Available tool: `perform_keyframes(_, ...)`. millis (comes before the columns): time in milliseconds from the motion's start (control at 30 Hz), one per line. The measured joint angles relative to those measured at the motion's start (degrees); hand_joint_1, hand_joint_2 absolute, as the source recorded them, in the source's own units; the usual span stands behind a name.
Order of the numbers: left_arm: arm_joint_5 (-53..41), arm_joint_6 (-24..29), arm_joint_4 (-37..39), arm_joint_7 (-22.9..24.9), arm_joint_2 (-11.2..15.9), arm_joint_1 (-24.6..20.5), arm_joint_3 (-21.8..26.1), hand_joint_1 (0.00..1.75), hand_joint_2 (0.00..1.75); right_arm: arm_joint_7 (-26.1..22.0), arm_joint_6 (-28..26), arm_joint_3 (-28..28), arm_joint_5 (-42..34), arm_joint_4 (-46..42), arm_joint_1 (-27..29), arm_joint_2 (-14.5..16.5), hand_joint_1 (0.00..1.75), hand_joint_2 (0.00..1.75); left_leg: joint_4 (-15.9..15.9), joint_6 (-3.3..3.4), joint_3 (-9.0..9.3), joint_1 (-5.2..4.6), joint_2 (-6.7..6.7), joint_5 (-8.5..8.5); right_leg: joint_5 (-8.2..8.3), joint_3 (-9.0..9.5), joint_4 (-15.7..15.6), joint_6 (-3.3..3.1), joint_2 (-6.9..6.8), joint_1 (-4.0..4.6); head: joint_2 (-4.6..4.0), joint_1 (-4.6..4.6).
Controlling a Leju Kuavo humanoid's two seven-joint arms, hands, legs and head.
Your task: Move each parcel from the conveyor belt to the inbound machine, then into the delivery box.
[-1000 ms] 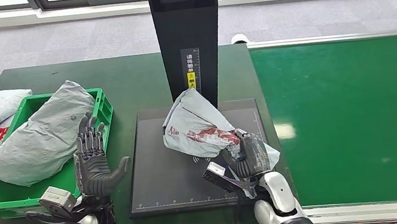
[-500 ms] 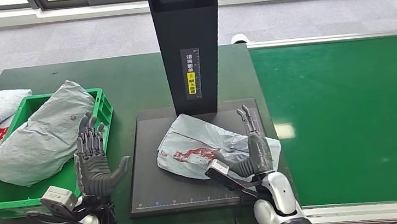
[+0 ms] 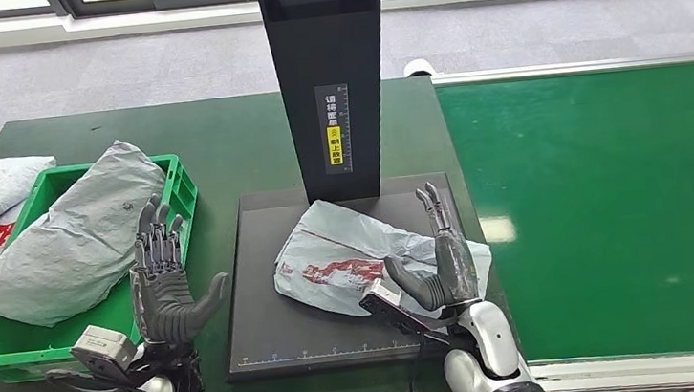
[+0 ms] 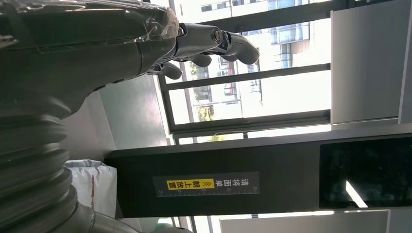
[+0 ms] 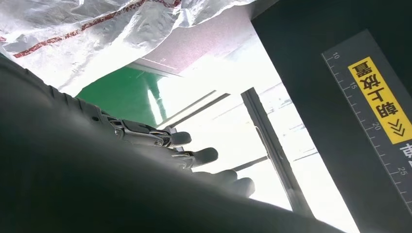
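While one parcel (image 3: 64,242) fills green crate (image 3: 180,178), another parcel (image 3: 349,258) on scanner plate (image 3: 269,328)

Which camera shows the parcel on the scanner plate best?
The head view: the whole parcel lies flat on the black plate, beside the open right hand. The right wrist view catches only a crumpled edge; the left wrist view misses it.
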Motion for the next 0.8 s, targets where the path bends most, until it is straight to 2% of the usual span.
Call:
perform_keyframes(267,0.0,0.2,0.0,0.1,0.1,0.0,0.0,0.00,1.75,-1.1,-1.4,0.0,-0.4,-0.7,0.4,0.0,0.00,0.00,0.0,0.00,0.00,0.00,0.00,0.00,0.00,0.00,0.0,0.00,0.00,0.00,0.00,0.00)
perform_keyframes(433,-0.2,1.0,0.0,0.3,0.1,0.0,0.0,0.00,1.75,-7.1,-2.8,0.0,-9.7,-3.8,1.6,0.0,0.00,0.00,0.0,0.00,0.00,0.00,0.00,0.00,0.00,0.00,0.0,0.00,0.00,0.00,0.01,0.00)
perform_keyframes(567,-1.3,1.8,0.0,0.5,0.3,0.0,-0.2,0.00,1.75,-16.1,-6.9,-0.9,-14.3,-9.1,3.5,0.4,0.00,1.75,0.0,0.00,0.01,0.00,0.00,0.00,0.00,-0.02,0.0,0.00,0.01,0.00,0.01,0.00)
perform_keyframes(667,-4.3,1.5,0.3,0.9,0.5,-0.3,-1.4,0.00,1.75,-23.3,-7.8,-4.9,-11.4,-15.7,5.8,2.6,0.00,1.75,0.0,0.00,0.01,0.00,-0.02,0.00,0.00,-0.06,0.0,0.00,-0.02,0.00,0.00,-0.02)
perform_keyframes(800,-14.6,1.0,5.7,2.5,0.8,-4.0,-5.9,0.00,1.75,-25.4,-8.0,-11.0,-8.7,-27.6,8.0,5.9,0.00,1.75,0.0,0.01,-0.05,-0.01,-0.22,0.01,-0.01,-0.03,0.0,0.01,-0.23,-0.01,0.01,0.00)
